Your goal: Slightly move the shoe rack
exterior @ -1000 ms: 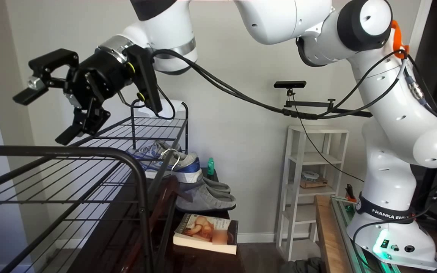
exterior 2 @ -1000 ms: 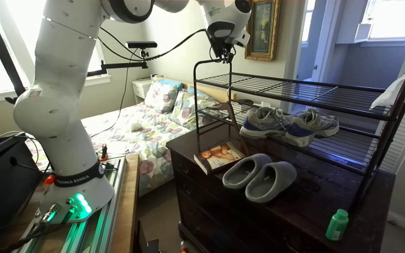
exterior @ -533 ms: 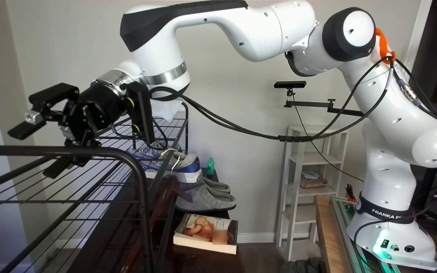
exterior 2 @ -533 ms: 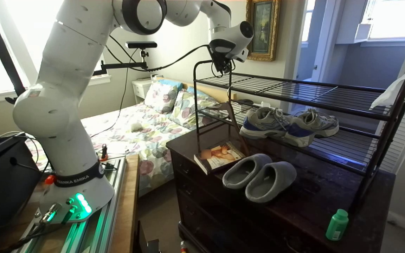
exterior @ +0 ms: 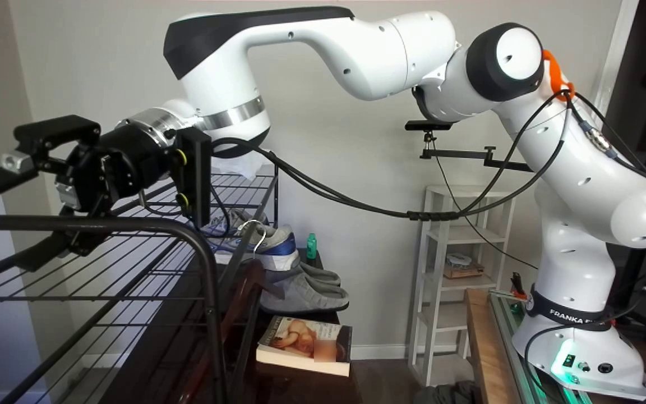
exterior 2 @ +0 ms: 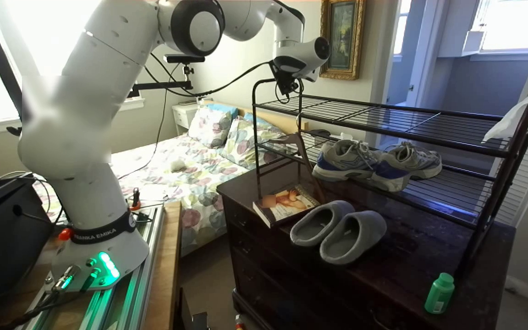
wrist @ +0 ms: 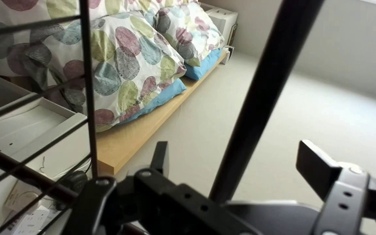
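White arm, black hand, possibly orange strap.

1. Hand: black and silver.
2. Shoe rack, beside the hand: black.
3. Pillows, beyond the hand: white with plum, olive, teal and grey ovals.
4. Slippers, below the hand: grey.
5. Bottle, well apart from the hand: green.

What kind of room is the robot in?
Probably a bedroom. There's a bed with spotted pillows on it, and a chest of drawers with grey slippers on top.
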`<state>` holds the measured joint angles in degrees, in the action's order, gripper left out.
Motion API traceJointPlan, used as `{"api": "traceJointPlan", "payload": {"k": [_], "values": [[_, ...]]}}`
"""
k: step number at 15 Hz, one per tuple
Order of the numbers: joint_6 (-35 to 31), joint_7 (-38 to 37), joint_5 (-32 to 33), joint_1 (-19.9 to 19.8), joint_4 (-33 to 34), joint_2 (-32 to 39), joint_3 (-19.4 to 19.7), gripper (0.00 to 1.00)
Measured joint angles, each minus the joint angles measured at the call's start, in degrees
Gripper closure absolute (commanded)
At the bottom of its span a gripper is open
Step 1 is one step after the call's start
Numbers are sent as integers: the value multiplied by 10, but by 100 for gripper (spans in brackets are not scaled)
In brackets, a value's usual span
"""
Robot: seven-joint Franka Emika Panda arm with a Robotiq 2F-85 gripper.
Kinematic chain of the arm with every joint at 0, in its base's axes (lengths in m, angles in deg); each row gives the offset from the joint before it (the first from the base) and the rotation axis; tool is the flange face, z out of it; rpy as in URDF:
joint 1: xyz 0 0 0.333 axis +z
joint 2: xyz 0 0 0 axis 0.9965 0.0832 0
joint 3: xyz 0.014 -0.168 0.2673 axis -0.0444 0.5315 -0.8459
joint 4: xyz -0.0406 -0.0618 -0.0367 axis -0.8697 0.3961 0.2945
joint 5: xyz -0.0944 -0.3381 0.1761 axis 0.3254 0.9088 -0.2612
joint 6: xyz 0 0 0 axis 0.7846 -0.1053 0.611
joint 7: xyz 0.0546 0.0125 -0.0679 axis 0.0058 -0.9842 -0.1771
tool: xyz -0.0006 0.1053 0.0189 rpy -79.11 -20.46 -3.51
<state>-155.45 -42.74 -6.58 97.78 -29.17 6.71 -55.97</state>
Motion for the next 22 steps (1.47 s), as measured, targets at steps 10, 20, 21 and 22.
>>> {"api": "traceJointPlan", "payload": {"k": [10,20,21,22], "values": [[0,1,-79,12,51,39,-1,0],[0,-33,-95,12,57,50,1,77],[0,-38,-95,13,57,51,3,84],[1,-43,-95,14,57,52,5,91]]}}
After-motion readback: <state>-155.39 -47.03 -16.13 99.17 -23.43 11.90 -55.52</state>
